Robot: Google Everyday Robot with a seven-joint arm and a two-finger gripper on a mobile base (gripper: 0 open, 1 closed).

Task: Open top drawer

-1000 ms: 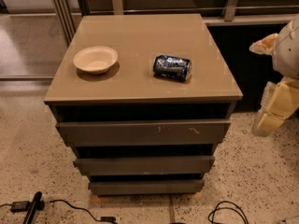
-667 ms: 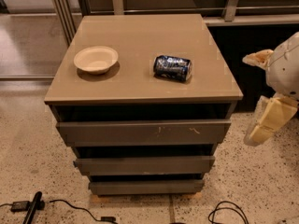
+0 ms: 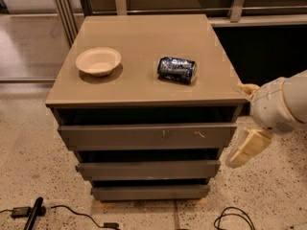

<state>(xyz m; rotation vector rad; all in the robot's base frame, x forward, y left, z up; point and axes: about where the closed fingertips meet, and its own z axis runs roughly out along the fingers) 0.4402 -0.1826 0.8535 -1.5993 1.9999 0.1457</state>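
Observation:
The top drawer [image 3: 144, 136] is the widest of three grey-brown slab fronts in a low cabinet, with small pale scratches right of centre. It sits pushed in under the cabinet top [image 3: 144, 87], with a dark gap above it. My gripper [image 3: 244, 120] is at the cabinet's right side, level with the top drawer's right end. It is open and empty. One cream finger [image 3: 248, 88] is up by the top's right front corner. The other finger [image 3: 245, 149] hangs lower, just right of the drawer front.
A pale bowl [image 3: 98, 61] and a dark blue can [image 3: 177, 70] lying on its side rest on the cabinet top. Two narrower drawers [image 3: 148, 169] sit below. Cables [image 3: 232, 218] and a black object [image 3: 32, 215] lie on the speckled floor. A railing runs behind.
My gripper and arm have moved left, from off to the right to right beside the cabinet's right front corner. The drawer, bowl and can have not moved.

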